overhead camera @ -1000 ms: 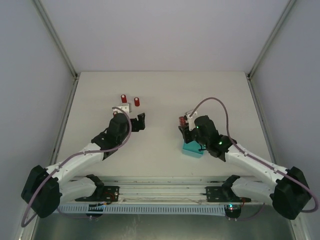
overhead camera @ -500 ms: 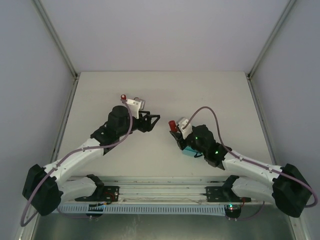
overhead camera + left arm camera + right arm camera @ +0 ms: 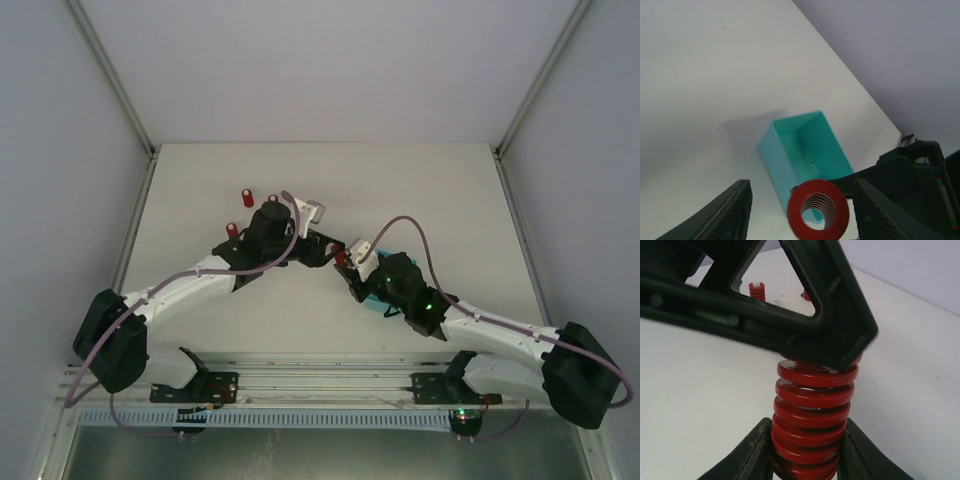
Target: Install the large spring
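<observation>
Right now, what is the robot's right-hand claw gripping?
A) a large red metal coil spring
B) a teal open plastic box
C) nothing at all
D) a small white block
A: in the right wrist view, the large red metal coil spring stands with its lower coils pinched in the right gripper.

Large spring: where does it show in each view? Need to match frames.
Top external: large spring at centre, where the two arms meet.
Left wrist: large spring at bottom centre, seen end-on.
Right wrist: large spring at centre, between the right gripper fingers.
Landmark: teal box, also in left wrist; absent from right wrist.
</observation>
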You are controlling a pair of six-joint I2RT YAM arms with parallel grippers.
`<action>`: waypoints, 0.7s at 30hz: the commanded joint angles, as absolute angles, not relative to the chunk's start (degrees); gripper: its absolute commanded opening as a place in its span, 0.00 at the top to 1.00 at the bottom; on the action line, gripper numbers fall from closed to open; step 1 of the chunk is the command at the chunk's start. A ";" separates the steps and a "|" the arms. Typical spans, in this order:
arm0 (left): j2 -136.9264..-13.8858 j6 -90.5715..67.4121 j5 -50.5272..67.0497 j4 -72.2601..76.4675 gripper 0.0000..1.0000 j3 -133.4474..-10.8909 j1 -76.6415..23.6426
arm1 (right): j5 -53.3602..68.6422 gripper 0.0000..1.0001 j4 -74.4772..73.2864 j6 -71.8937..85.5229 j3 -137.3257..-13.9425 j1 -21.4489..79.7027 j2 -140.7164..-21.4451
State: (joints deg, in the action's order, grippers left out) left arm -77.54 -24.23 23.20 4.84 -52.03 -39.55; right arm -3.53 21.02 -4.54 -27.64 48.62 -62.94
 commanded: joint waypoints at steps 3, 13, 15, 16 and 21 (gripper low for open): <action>-78.72 -23.39 25.74 2.67 0.43 -55.53 -40.72 | -4.95 0.89 24.34 -5.36 -27.77 49.22 -62.79; -80.15 -23.26 26.56 1.84 0.54 -56.18 -41.00 | -4.77 0.89 24.26 -5.10 -27.63 49.29 -62.77; -80.19 -23.29 26.67 1.85 0.60 -56.35 -41.04 | -4.80 0.89 24.20 -5.10 -27.64 49.24 -62.68; -80.24 -23.29 26.67 1.93 0.64 -56.34 -41.07 | -4.84 0.89 24.13 -5.16 -27.60 49.26 -62.67; -80.08 -22.94 27.25 2.32 0.82 -56.16 -41.01 | -4.97 0.84 23.57 -5.10 -27.89 49.26 -62.94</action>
